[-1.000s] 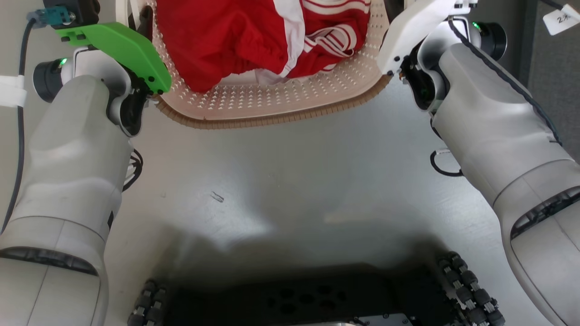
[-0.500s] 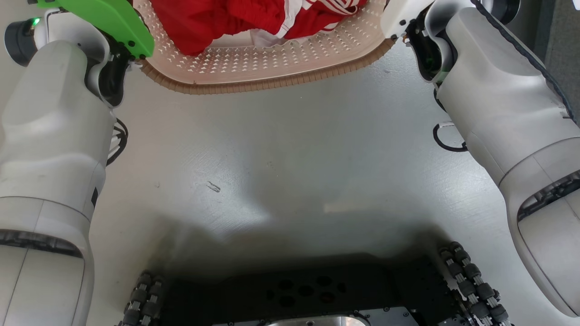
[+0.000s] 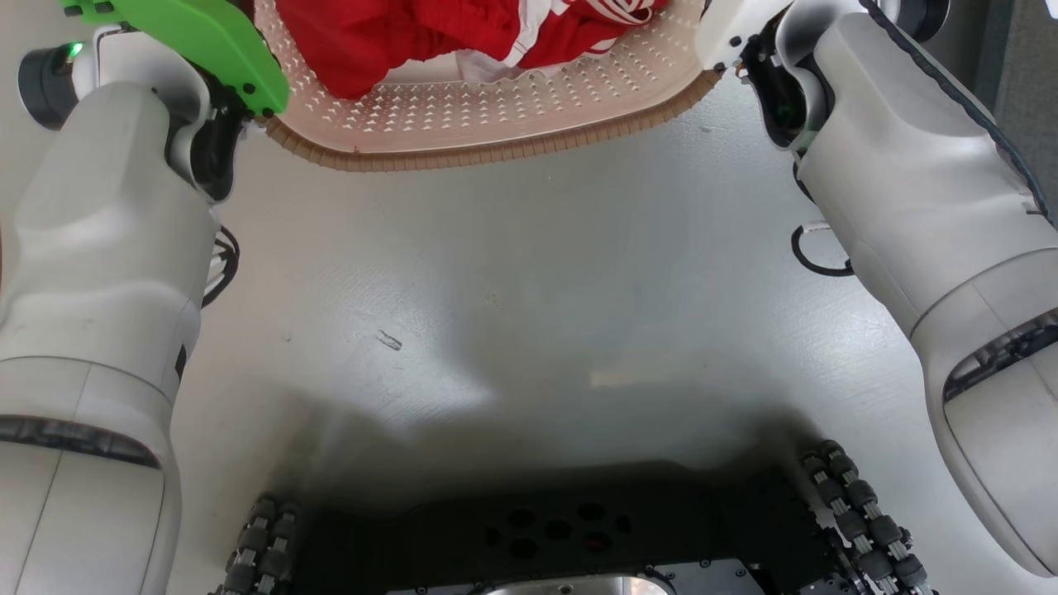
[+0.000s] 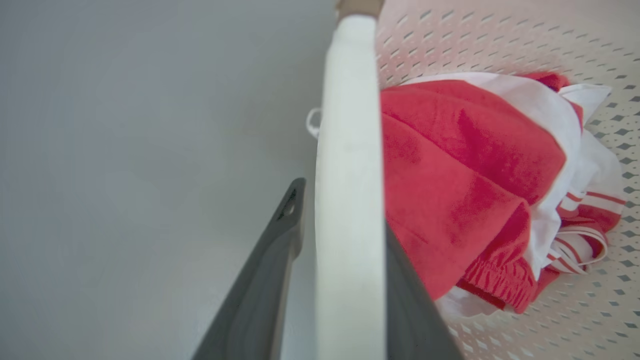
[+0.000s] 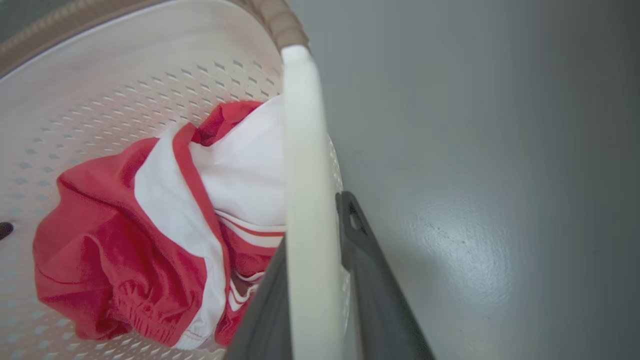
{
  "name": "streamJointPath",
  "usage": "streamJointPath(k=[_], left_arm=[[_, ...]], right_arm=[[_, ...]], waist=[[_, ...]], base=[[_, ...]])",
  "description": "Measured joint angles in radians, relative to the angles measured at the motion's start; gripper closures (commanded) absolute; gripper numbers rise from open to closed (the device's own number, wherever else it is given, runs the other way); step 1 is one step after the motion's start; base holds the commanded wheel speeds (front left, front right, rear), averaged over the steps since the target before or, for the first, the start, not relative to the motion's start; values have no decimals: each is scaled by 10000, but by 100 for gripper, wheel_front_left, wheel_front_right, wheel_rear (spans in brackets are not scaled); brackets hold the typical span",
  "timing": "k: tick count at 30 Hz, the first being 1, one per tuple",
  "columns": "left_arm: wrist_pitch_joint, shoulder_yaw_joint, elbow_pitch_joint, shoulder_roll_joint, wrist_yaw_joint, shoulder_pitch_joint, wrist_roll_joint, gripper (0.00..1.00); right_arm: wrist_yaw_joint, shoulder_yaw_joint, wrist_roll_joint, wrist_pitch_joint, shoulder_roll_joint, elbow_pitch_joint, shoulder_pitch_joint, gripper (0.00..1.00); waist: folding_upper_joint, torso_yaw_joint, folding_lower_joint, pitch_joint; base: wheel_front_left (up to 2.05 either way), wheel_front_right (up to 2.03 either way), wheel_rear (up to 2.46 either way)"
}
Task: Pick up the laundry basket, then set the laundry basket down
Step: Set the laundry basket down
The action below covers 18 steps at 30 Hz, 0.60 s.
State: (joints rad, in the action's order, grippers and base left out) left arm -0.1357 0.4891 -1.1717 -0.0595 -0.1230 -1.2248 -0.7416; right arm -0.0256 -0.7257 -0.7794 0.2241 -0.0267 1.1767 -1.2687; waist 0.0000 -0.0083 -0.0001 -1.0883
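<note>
You are getting the laundry basket point(image 3: 496, 155) at the top edge of the head view, between the two forearms. Its brown rim is curving toward the robot base point(image 3: 562, 529) and sitting well apart from it. Red and white clothes point(image 3: 388, 37) are lying bunched inside against the perforated wall. That view is also giving you the grey floor point(image 3: 537, 289), a green cover point(image 3: 198, 41) on the left wrist at the rim's left corner, and a black cable loop point(image 3: 814, 258) beside the right forearm. You cannot tell whether the basket's bottom is resting on the floor.

The wrist views are giving you the fingers. In the left wrist view the left tool point(image 4: 342, 215) is sitting narrow, with one dark finger on each side of the white left handle point(image 4: 350, 125) running up between them. The basket-side finger is lying against the handle and the outer one is just beside it. In the right wrist view the right tool point(image 5: 315, 225) is doing the same on the right handle point(image 5: 305, 140), both fingers hugging the white band. Both wrist views are looking down into the basket at the clothes, with floor on the outer side.
</note>
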Motion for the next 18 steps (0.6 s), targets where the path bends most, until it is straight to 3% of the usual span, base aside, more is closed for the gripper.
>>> streamJointPath(k=[1,18], left_arm=[[0,10,-67,8,0,3,4,0],[-355,163,-428,94,-2,508,13,0]], right_arm=[[59,-15,13,-25,-8,42,-1,0],[370,-257,111,-19,-372,414,275,0]], waist=[[0,5,0,11],[0,124,2,681]], base=[[0,0,0],[0,0,0]])
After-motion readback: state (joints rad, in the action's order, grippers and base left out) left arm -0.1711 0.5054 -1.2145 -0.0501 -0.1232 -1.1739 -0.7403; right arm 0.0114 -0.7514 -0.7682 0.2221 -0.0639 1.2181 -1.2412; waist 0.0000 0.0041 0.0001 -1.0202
